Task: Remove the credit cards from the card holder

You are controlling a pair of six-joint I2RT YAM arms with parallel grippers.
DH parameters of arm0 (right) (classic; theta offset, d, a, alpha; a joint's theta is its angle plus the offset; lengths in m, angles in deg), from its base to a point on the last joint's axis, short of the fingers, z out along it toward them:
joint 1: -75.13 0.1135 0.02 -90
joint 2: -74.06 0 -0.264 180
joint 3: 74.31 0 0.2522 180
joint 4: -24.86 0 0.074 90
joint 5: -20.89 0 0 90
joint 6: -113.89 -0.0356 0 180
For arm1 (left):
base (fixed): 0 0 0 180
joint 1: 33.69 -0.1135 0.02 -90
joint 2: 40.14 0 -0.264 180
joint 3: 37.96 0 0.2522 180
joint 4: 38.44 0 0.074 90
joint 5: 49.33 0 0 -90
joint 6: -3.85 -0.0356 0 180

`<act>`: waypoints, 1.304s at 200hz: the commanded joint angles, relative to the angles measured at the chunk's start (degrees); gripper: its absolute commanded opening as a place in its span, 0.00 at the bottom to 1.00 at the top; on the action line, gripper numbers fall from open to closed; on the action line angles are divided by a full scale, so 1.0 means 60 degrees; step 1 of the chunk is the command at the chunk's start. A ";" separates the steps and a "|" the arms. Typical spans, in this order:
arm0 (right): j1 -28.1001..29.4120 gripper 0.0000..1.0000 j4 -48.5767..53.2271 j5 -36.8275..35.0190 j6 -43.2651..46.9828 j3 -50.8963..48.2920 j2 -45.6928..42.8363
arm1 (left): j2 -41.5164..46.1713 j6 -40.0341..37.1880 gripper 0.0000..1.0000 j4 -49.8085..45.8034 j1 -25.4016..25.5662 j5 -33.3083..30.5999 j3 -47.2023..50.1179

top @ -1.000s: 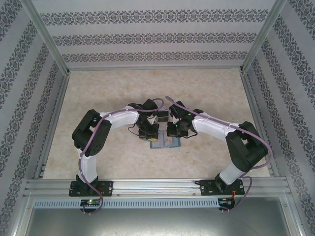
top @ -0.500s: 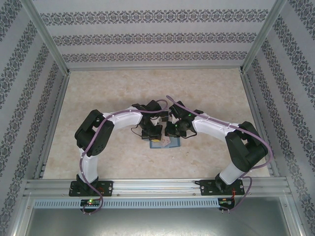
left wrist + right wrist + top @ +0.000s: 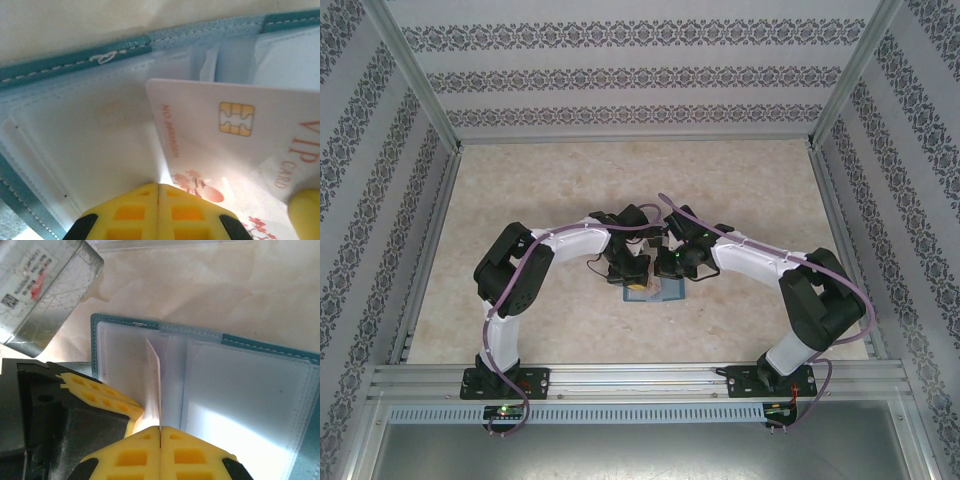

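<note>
The teal card holder (image 3: 660, 291) lies open on the table between the two arms, its pale blue-grey inside (image 3: 240, 390) facing up. A pale credit card (image 3: 200, 125) with a gold chip, red blossoms and "VIP CARD" lettering stands up out of the left half. In the right wrist view this card (image 3: 155, 375) is edge-on and runs down into my right gripper (image 3: 160, 429), which is shut on it. My left gripper (image 3: 159, 186) is shut, its tips pressed on the holder's clear sleeve (image 3: 90, 130) beside the card. One left finger (image 3: 100, 397) touches the card's left face.
A scratched grey metal box (image 3: 45, 290) with a printed label sits just beyond the holder's far left corner. Aluminium rails (image 3: 430, 250) and patterned walls close in the beige table (image 3: 540, 180) on three sides. Both arms crowd the table's centre.
My right gripper has closed on the pale card's edge. Both grippers have drawn closer together over the holder, covering more of it from above.
</note>
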 commanded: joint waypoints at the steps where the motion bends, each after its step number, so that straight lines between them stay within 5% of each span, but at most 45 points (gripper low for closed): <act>1: 0.0018 0.04 0.0629 -0.0641 0.0290 0.0075 -0.0377 | 0.0021 -0.0076 0.00 -0.0243 0.0098 -0.0177 -0.0007; 129: -0.0820 0.00 0.1746 -0.0799 0.2026 0.0871 -0.1388 | 0.0753 -0.0288 0.00 -0.0486 0.0084 -0.0595 -0.0078; 191: -0.1348 0.00 0.2184 0.0093 0.4567 0.1921 -0.1123 | 0.1765 -0.0756 0.00 -0.0811 -0.0015 -0.1974 0.0005; 261: -0.1343 0.00 0.3188 0.0688 0.9106 0.3976 0.0010 | 0.3525 -0.1523 0.00 -0.0682 -0.0386 -0.3377 0.0778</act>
